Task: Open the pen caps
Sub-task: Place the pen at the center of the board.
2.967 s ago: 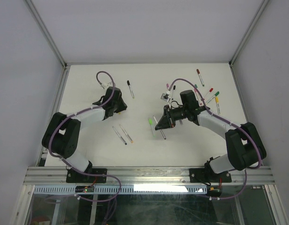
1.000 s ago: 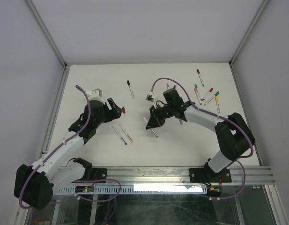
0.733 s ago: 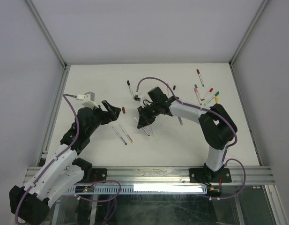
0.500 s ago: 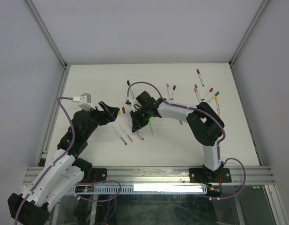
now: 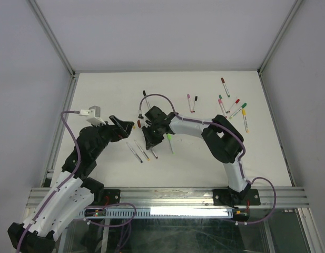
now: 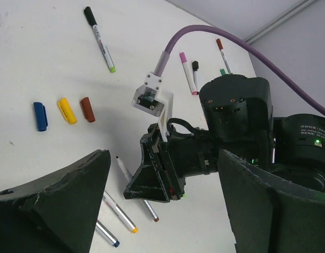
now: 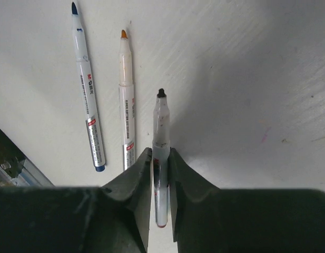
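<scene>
While three pens look done, most of the job's left: several capped pens [image 5: 230, 105] lie near the far-right corner, plus a black-capped pen [image 6: 99, 39] toward the far edge. Your R gripper [image 7: 161, 158] is clamped on a bare-tipped pen [image 7: 161, 124], low beside two uncapped pens [image 7: 125, 95] mid-worktop. L gripper [image 5: 125, 126] is spread wide, empty. Only the L wrist cam resolves the caps [image 6: 67, 110]: blue, yellow, dark red, in a row left of centre. R wrist cam alone shows the grip.
</scene>
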Controlling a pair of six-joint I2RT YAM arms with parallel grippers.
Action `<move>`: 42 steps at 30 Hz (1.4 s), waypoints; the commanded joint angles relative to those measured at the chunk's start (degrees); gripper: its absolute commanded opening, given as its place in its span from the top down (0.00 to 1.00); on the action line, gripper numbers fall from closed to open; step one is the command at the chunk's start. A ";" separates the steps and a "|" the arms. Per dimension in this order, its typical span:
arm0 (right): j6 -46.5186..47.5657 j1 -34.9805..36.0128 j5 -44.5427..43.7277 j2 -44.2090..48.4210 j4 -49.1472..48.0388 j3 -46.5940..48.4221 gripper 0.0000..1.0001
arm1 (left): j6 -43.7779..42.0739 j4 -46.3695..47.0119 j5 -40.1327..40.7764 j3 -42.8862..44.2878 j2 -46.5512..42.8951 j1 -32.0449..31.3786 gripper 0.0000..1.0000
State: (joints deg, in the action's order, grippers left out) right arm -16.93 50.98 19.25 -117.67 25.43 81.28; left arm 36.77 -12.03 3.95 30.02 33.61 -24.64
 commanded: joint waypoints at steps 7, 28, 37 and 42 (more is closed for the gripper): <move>-0.46 0.52 -3.27 0.47 0.16 1.83 0.71 | -0.49 1.98 -3.22 -0.64 -2.41 0.30 0.15; 18.59 -4.33 13.38 17.74 5.52 -1.45 0.62 | 5.60 13.58 -9.49 -6.61 -1.35 0.30 0.01; 30.28 -16.38 32.90 30.37 6.01 -9.80 0.45 | 10.00 19.62 -8.60 -9.45 0.76 0.30 0.01; 27.91 -26.80 41.59 39.80 -2.53 -19.15 0.38 | 10.28 22.30 -8.36 -8.84 3.67 0.30 0.01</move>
State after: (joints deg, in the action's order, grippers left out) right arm 10.24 30.06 50.13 -85.80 30.63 66.96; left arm 45.89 3.86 -3.60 20.62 35.62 -24.64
